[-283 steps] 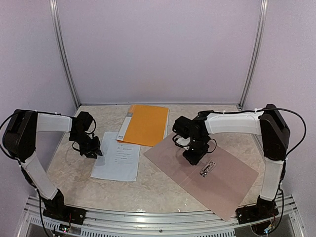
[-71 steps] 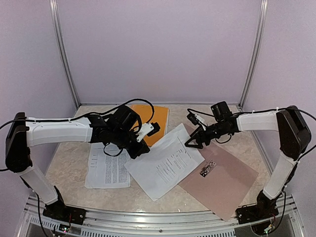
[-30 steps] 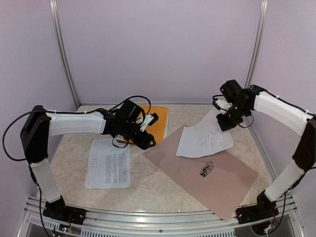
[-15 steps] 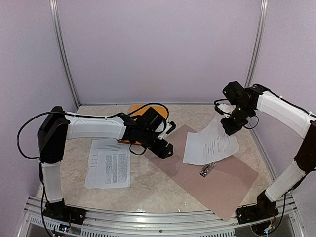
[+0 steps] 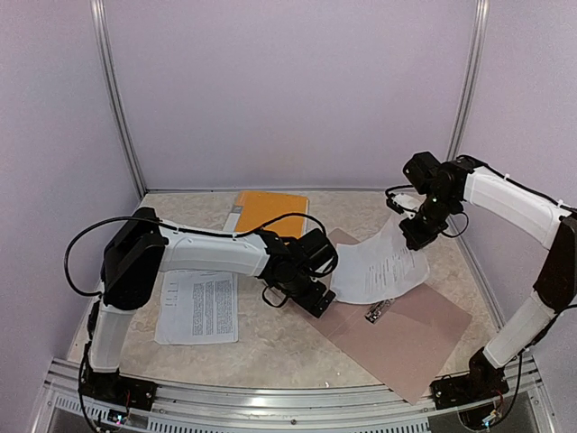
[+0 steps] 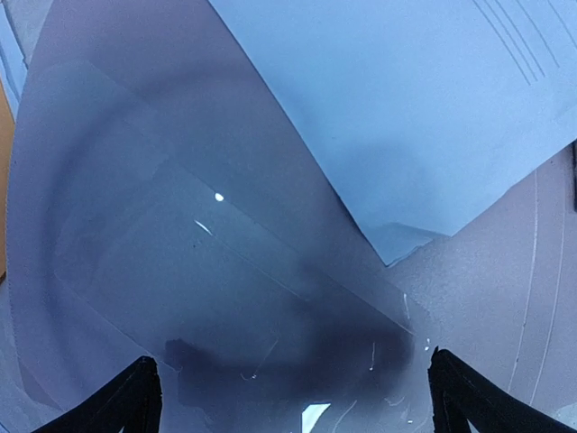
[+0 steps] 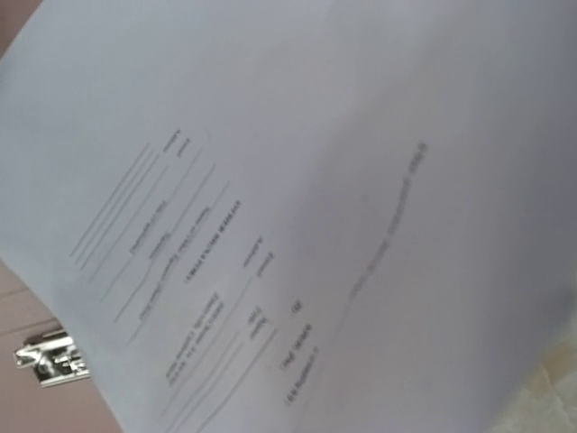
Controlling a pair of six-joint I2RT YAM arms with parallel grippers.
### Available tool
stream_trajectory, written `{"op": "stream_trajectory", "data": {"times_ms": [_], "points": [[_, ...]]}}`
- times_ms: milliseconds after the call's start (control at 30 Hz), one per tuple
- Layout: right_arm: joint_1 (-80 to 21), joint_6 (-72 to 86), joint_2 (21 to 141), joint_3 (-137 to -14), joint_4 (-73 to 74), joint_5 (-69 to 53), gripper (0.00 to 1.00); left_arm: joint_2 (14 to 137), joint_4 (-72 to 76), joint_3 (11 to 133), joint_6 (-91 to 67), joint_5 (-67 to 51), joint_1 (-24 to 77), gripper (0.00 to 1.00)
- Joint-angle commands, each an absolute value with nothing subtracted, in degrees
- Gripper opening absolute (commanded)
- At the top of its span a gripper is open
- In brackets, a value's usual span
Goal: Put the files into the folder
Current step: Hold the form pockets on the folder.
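Note:
The folder (image 5: 410, 347) is a taupe cover lying open at the right, with a metal clip (image 5: 377, 312) in its middle. One of the files, a white printed sheet (image 5: 379, 266), droops from my right gripper (image 5: 420, 231), which is shut on its far corner, and its lower edge rests on the folder. In the right wrist view the sheet (image 7: 297, 198) fills the picture and hides the fingers. My left gripper (image 5: 317, 299) stands open low over the folder's left corner, with nothing between its fingers (image 6: 135, 397). Another file (image 5: 200, 307) lies flat at the left.
An orange folder (image 5: 268, 206) lies at the back of the marble table (image 5: 270, 347). The clip (image 7: 50, 359) shows beside the sheet's edge in the right wrist view. A clear plastic pocket (image 6: 225, 271) covers the folder under my left gripper. Frame posts stand at the back corners.
My left arm has moved a little frontward and right over the taupe folder's left corner, with its jaws open. The right gripper has shifted the held sheet slightly over the folder.

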State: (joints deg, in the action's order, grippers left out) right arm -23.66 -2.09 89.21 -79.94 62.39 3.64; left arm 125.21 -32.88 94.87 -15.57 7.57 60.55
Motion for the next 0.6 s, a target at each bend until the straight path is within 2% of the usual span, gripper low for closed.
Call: {"op": "stream_trajectory", "data": {"times_ms": [0, 233, 567], "points": [[-23.2, -2.1, 89.7, -80.4, 63.1, 5.2, 0.0, 126.7, -35.5, 94.6, -18.4, 9.4, 60.8, 0.99], [-23.1, -0.9, 91.5, -79.9, 63.8, 10.0, 0.0, 126.9, -34.0, 93.6, -19.4, 6.2, 61.2, 0.99], [-23.2, -0.9, 92.6, -80.2, 63.5, 10.7, 0.0, 127.0, -30.8, 92.8, -21.9, 0.7, 61.3, 0.99]]}}
